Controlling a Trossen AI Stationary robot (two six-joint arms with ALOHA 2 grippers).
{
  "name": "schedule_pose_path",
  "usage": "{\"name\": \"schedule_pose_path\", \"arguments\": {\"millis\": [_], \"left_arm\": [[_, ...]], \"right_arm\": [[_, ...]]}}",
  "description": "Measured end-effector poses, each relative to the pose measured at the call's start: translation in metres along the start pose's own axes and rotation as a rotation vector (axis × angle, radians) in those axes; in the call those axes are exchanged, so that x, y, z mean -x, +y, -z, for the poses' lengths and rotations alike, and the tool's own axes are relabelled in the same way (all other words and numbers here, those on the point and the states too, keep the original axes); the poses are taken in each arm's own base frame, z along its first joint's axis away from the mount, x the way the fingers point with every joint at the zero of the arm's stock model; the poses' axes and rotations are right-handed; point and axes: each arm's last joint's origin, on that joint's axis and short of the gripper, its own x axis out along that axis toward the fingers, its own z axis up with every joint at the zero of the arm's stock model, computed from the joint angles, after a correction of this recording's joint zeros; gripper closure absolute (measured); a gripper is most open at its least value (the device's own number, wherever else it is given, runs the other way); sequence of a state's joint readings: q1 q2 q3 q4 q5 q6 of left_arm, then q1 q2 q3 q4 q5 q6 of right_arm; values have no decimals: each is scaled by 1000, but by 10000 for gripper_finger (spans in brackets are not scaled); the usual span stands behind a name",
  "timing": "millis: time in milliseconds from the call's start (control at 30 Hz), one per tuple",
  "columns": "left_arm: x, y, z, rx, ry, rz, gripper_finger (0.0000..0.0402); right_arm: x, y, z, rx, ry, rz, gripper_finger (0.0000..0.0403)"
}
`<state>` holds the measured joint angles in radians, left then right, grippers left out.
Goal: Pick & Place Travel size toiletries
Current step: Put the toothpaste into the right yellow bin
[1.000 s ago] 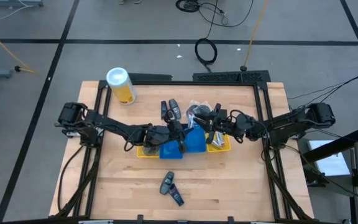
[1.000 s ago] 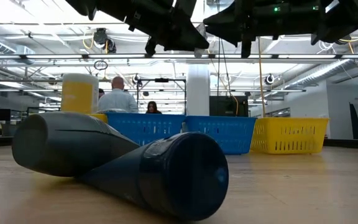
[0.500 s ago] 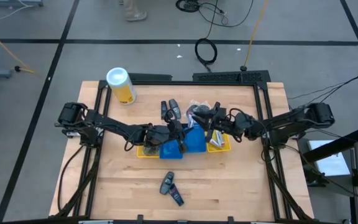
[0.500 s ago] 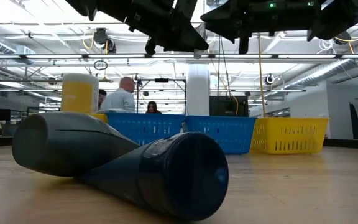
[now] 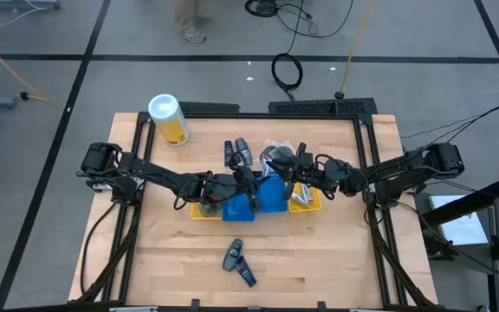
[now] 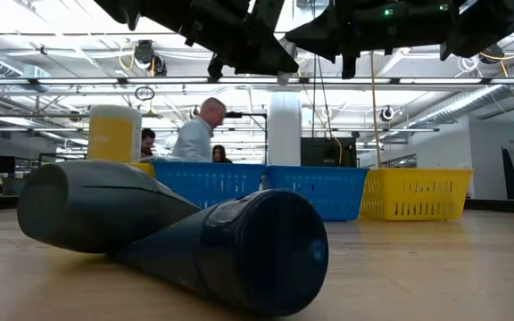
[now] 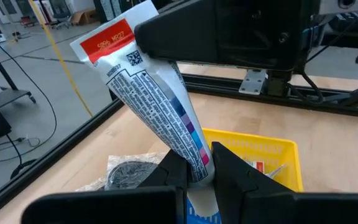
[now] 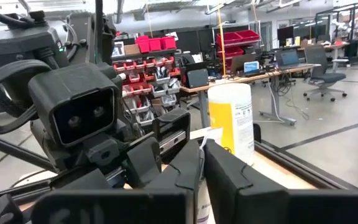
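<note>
Fig.: mid-task, transfer between arms above the bins. Left hand (image 7: 197,177) is clamped on a white toothpaste-type tube (image 7: 157,109), w/ red label end up, held over the blue bin (image 5: 251,201). Right hand (image 8: 202,163) is closed nearly flat; it appears to pinch the tube's upper end, though the contact itself isn't clear, so judged a handover in progress.

Done so far: yellow bin (image 7: 253,144) at right already holds at least one small tube/packet.

Left to do: two dark mini bottles (image 5: 239,262) lie crossed on the bare counter (image 5: 336,260) near its front edge; more dark pieces and clear packets (image 5: 271,154) sit behind the bins, unsorted. Big yellow canister (image 5: 169,120) stands apart at rear left.

Est. well short of finished.
</note>
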<state>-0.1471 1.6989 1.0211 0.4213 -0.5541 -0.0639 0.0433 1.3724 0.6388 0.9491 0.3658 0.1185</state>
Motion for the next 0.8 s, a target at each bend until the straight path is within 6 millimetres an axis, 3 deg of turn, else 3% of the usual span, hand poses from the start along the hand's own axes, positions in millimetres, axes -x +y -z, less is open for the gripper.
{"name": "schedule_pose_path", "arguments": {"millis": [100, 400, 800], "left_arm": [[0, 0, 0, 0, 1, 1, 363], [0, -1, 1, -11, 6, 9, 282], [5, -1, -4, -19, 0, 11, 269]], "right_arm": [[0, 0, 1, 7, 7, -1, 399], [4, 1, -5, 36, 17, -2, 402], [23, -3, -21, 75, 105, 4, 403]]}}
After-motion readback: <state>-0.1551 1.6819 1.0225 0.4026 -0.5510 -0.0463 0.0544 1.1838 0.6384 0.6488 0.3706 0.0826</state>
